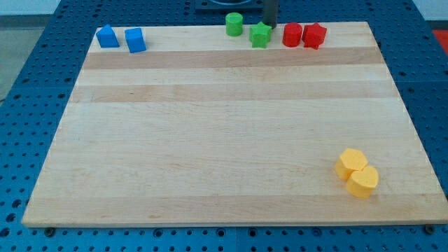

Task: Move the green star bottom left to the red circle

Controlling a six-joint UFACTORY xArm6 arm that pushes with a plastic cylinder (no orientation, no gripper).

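Camera view: eight blocks on the wooden board (224, 140), two per colour. My tip (269, 26) touches the green star (260, 34) at its upper right; the rod has no jaws, nothing is held. Green cylinder (234, 24) lies left of the tip; red circle (292, 34) and red star (314, 35) lie right. Blue blocks (108, 36) and (135, 40) sit far left; yellow blocks (350, 162) and (363, 181), touching, far below right.
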